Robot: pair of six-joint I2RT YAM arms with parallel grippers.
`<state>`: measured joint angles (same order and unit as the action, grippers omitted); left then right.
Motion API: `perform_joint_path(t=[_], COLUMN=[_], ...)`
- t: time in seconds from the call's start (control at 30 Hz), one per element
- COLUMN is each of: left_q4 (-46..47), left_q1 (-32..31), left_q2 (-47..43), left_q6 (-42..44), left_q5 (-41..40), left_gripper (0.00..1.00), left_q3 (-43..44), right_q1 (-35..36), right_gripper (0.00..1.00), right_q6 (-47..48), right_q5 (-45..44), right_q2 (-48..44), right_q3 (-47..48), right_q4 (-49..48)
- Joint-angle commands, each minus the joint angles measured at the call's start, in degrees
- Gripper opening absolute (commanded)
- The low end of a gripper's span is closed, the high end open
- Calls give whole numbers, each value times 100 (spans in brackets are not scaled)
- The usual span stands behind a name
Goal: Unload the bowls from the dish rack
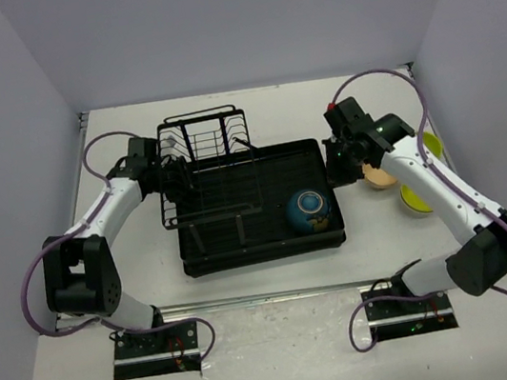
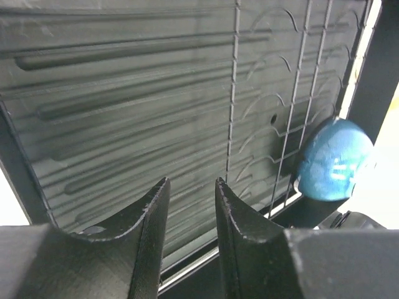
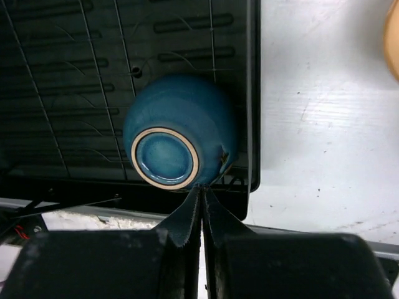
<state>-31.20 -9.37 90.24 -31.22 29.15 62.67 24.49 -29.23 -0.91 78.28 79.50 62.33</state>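
Observation:
The black dish rack (image 1: 244, 249) lies mid-table, its wire slots (image 1: 203, 145) at the far left. One glossy blue bowl (image 1: 310, 210) lies overturned in the tray's near right corner, its foot ring (image 3: 165, 157) showing. My right gripper (image 1: 333, 175) hangs over the tray's right edge. Its jaws are shut with nothing between them, and the tips (image 3: 202, 189) are well above the blue bowl. Inside the wire part, my left gripper (image 1: 177, 176) is open and empty (image 2: 192, 182) above the ribbed tray floor (image 2: 124, 124). The blue bowl (image 2: 333, 162) shows beyond the wires.
Right of the rack, on the table, sit a tan bowl (image 1: 379, 177) and two lime-green bowls (image 1: 416, 198) (image 1: 432, 144). The tan bowl's edge (image 3: 393, 37) shows in the right wrist view. White walls close in the table on three sides.

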Motion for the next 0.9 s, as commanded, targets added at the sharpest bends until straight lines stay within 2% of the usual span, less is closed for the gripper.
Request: perform_joint_path(t=[0.0, 0.13, 0.33, 0.57, 0.87], left_q4=[-79, -132, -220, -237, -273], left_q1=[-57, -65, -65, -65, -65], left_q2=[-349, -393, -367, -305, -217], left_q6=[204, 257, 397, 485, 582], left_q5=[275, 416, 399, 399, 381], left_gripper=[35, 28, 27, 26, 26], left_q3=[-141, -264, -282, -344, -353], right_q1=[187, 573, 1022, 1075, 1084], right_gripper=[0, 0, 0, 0, 0], right_q6=[-328, -591, -891, -997, -918], right_q5=[442, 591, 557, 460, 381], right_q2=[-155, -42, 398, 846, 917], right_q3=[-416, -673, -656, -612, -183], right_q4=[-106, -396, -624, -792, -696])
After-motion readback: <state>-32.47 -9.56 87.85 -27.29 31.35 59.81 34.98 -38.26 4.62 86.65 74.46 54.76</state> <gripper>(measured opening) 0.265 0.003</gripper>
